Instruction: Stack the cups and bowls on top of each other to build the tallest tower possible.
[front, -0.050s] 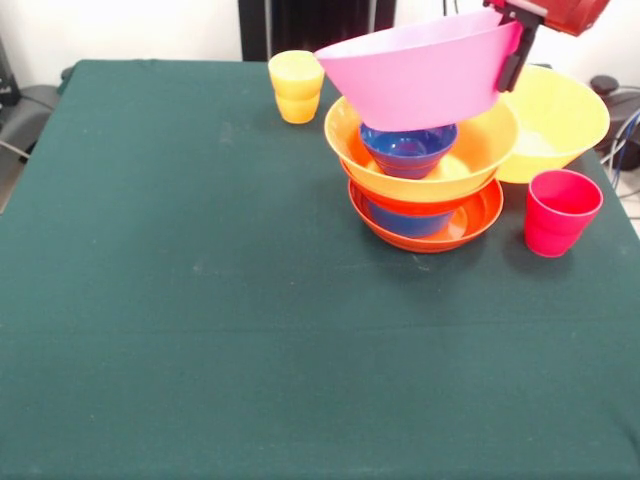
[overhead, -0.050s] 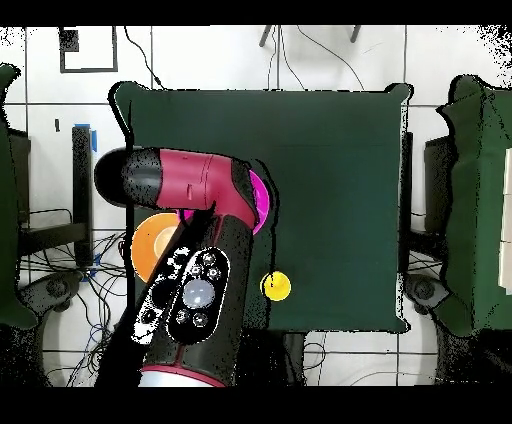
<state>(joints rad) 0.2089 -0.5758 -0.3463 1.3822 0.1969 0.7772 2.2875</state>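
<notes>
Here the gripper (front, -0.050s: 515, 45) clamps the tilted pink bowl's (front, -0.050s: 420, 75) rim above an orange bowl (front, -0.050s: 480, 150) holding a blue bowl (front, -0.050s: 408, 148).

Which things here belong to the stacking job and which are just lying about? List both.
Belonging:
pink bowl, held by the gripper
orange bowl
two blue bowls
red-orange bowl
yellow bowl
red-pink cup
yellow cup

Lying about:
cables on the floor
green table, only the support

Pink bowl (front, -0.050s: 420, 80) tilted over orange-and-blue tower (front, -0.050s: 425, 190), cups (front, -0.050s: 560, 212) apart.
</notes>
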